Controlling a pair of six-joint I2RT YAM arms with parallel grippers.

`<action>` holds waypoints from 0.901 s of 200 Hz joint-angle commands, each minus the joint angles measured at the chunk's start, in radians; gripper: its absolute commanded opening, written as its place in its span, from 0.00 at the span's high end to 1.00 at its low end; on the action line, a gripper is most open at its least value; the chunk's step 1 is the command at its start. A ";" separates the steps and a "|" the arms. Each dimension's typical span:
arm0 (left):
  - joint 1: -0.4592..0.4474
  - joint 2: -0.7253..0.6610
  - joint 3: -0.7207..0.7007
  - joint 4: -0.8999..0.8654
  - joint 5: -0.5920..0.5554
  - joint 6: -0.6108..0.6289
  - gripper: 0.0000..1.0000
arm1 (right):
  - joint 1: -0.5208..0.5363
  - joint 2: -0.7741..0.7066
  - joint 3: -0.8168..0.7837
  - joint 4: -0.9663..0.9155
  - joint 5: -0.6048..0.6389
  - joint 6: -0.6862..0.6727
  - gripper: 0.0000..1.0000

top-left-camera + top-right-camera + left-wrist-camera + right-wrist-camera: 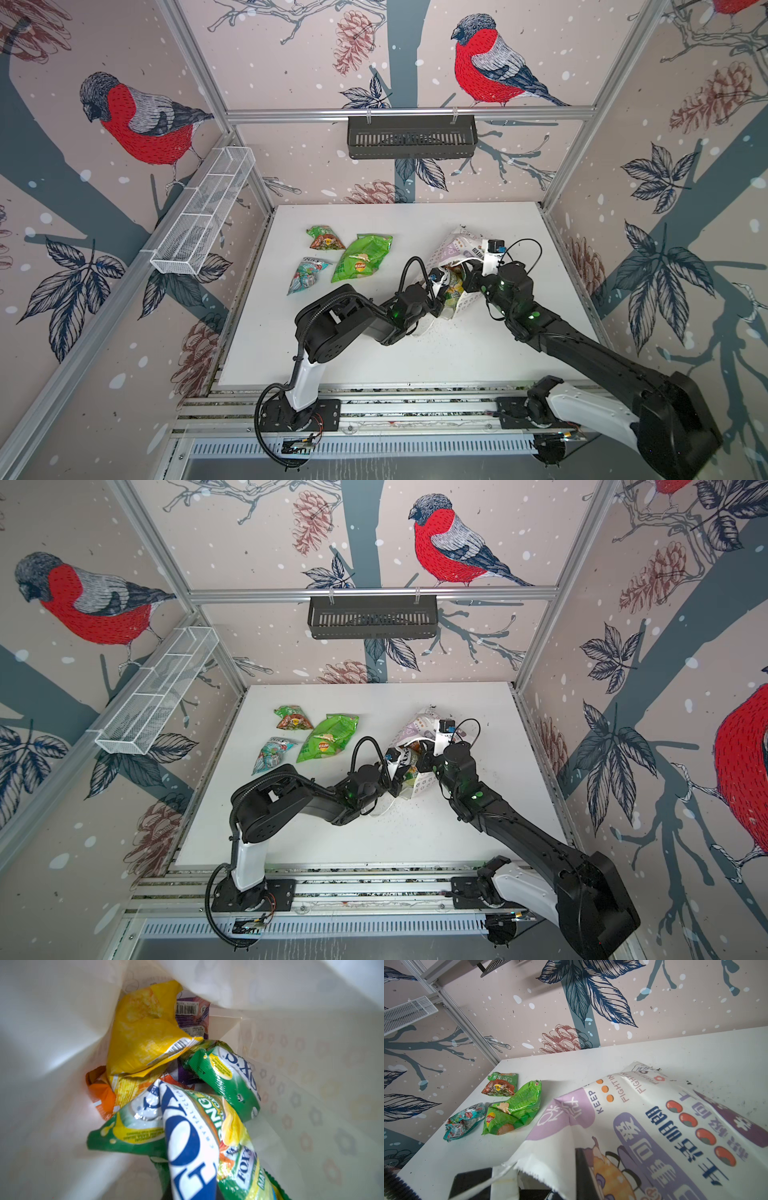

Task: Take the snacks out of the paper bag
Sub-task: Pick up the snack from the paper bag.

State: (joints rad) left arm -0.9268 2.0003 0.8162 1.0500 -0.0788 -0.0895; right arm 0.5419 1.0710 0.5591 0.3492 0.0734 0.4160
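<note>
White on the table [374, 353], the paper bag [457, 249] is being pinched at its rim by your closed right fingers [582, 1172], keeping its mouth open while your left fingers [437, 297], inside the bag, are clamping a green packet [207, 1136].

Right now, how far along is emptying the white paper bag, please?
Done: a small green-and-red packet, a large green crisp bag and a teal packet lie on the white table. In hand: the right gripper pinches the white printed paper bag at its rim; the left gripper is inside, at a green Fox's packet. Left: a yellow packet, purple packet, orange packet and second green packet inside.
</note>
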 commanded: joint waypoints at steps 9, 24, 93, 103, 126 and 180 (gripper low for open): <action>0.002 -0.027 -0.024 0.096 0.012 -0.024 1.00 | -0.002 -0.001 0.005 -0.015 0.022 0.008 1.00; 0.005 -0.034 -0.041 0.099 0.031 -0.038 1.00 | -0.002 -0.004 0.005 -0.017 0.022 0.006 1.00; 0.018 -0.124 -0.121 0.131 0.064 -0.093 1.00 | -0.003 -0.002 0.000 -0.018 0.023 0.005 1.00; 0.020 -0.135 -0.118 0.116 0.070 -0.093 1.00 | -0.003 -0.006 -0.001 -0.018 0.023 0.004 1.00; 0.024 -0.153 -0.116 0.100 0.071 -0.098 1.00 | -0.003 -0.010 -0.002 -0.021 0.029 -0.001 1.00; 0.036 -0.197 -0.117 0.048 0.068 -0.109 1.00 | -0.008 -0.003 -0.007 -0.014 0.024 -0.002 1.00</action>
State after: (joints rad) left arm -0.8932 1.8305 0.6971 1.0630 -0.0189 -0.1867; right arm 0.5358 1.0626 0.5529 0.3454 0.0814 0.4156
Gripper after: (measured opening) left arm 0.103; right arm 0.051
